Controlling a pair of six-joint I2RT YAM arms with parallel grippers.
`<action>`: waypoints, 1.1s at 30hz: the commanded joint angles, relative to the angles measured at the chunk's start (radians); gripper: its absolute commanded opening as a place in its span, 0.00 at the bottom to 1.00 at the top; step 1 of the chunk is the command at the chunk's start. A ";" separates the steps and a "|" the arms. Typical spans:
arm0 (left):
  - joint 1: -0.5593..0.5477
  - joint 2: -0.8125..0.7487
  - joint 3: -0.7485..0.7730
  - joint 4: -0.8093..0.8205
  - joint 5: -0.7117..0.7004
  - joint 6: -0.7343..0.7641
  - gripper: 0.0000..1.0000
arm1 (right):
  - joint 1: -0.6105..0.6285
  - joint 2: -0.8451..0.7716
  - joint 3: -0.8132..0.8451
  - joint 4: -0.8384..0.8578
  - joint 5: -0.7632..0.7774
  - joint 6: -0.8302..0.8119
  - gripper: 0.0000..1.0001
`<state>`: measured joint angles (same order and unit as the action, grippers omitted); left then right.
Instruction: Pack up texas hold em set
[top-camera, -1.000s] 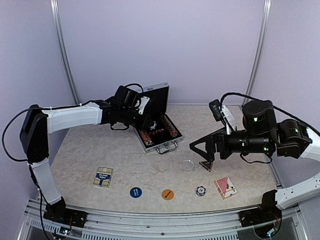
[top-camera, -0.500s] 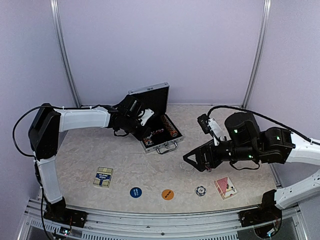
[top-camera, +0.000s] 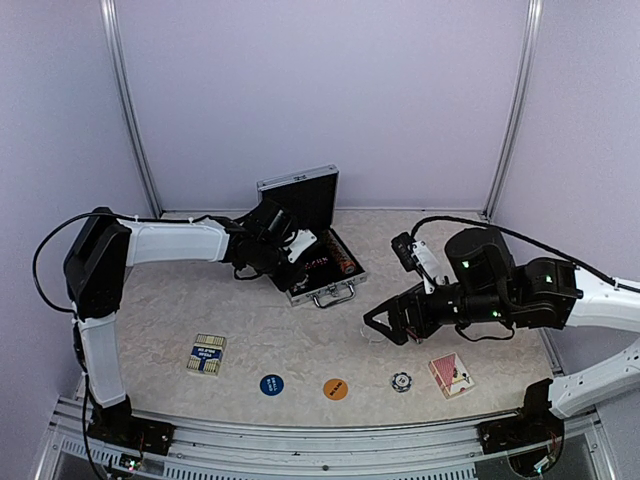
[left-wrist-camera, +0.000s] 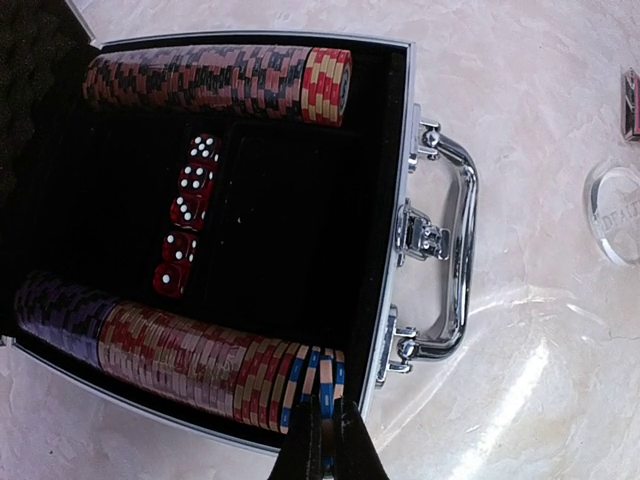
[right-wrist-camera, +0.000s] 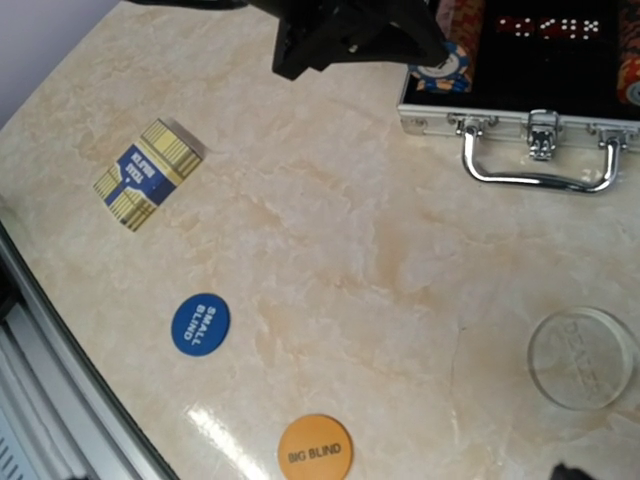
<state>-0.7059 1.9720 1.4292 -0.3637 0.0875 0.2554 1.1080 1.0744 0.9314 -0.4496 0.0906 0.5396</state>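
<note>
An open silver aluminium briefcase (top-camera: 300, 198) lies on the marbled worktop (top-camera: 250, 320) under the clenched left claw (left-wrist-camera: 322, 430) — its tips against the blue-striped poker chips (left-wrist-camera: 315, 370) ending the nearer row. The right claw (top-camera: 378, 325) is spread, empty — clear round disc (right-wrist-camera: 583, 357) just beneath.

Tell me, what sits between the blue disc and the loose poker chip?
The orange disc lies there, seen in the top view.

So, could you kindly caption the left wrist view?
Left gripper pinches a blue-striped chip at the end of a chip row in the open case.
</note>
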 joint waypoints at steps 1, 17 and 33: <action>-0.003 -0.013 -0.029 0.024 -0.043 0.008 0.00 | -0.011 -0.010 -0.017 0.029 -0.017 -0.004 1.00; -0.032 -0.094 -0.058 0.027 0.017 0.028 0.00 | -0.022 -0.025 -0.033 0.035 -0.033 -0.009 1.00; -0.023 -0.006 -0.015 -0.009 -0.043 0.050 0.00 | -0.028 -0.007 -0.019 0.036 -0.048 -0.016 1.00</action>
<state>-0.7399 1.9297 1.3823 -0.3546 0.0578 0.2958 1.0878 1.0630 0.9051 -0.4347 0.0525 0.5354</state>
